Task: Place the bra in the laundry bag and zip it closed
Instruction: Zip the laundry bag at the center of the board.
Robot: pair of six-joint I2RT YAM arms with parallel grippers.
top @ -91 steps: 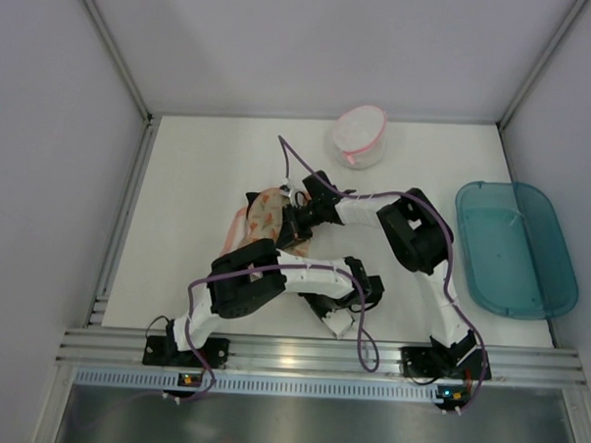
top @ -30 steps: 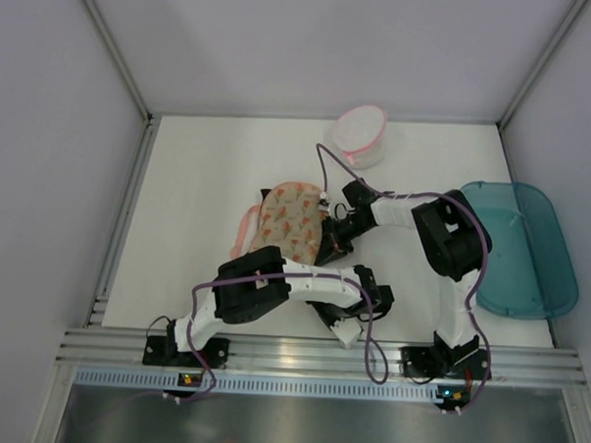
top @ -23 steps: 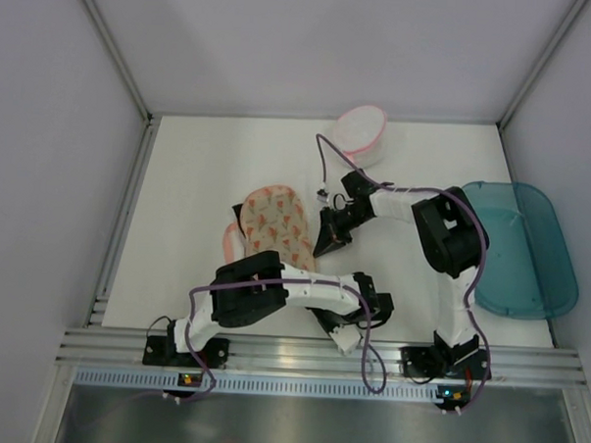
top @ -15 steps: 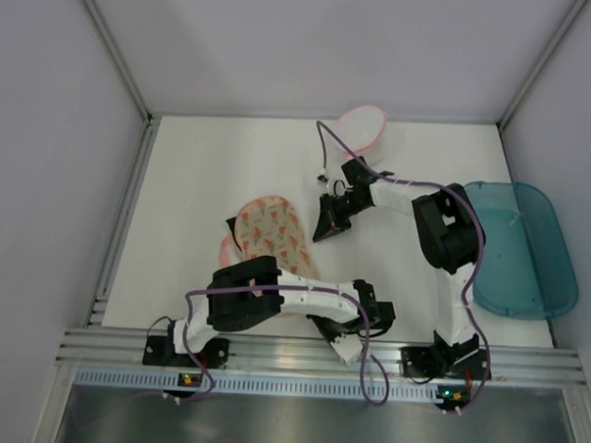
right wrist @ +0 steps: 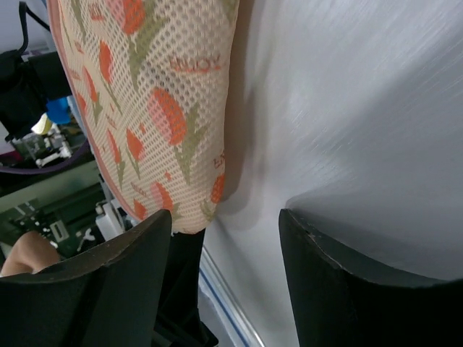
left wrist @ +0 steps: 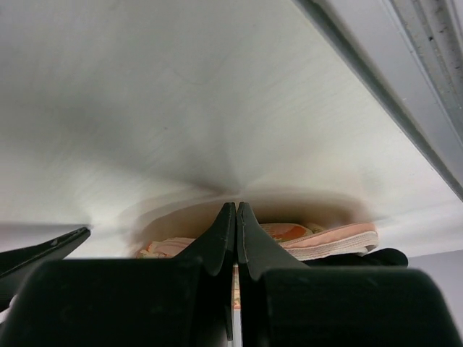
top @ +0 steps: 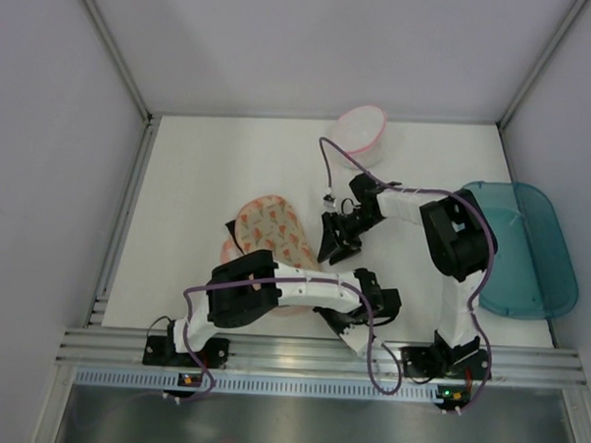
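The laundry bag (top: 271,230), cream mesh with orange print and pink trim, lies flat left of the table's centre, and my left forearm covers its near end. A sliver of black fabric (top: 232,229) pokes out at its left edge, and the rest of the bra is hidden. My right gripper (top: 335,247) stands open just right of the bag. In the right wrist view the gripper (right wrist: 226,225) has the bag (right wrist: 155,108) beside its left finger and bare table between the jaws. My left gripper (top: 348,332) is shut near the front edge. Its pressed-together fingers (left wrist: 236,217) lie over the bag's trim (left wrist: 325,242).
A small white pouch with a pink rim (top: 360,134) sits at the back of the table. A teal plastic tub (top: 515,249) lies at the right edge. An aluminium rail (top: 319,355) runs along the near edge, and grey walls enclose the table.
My right gripper has opened and let go of the bag, ending just right of it. The bag slid left and toward the near edge as my left arm swung nearer.
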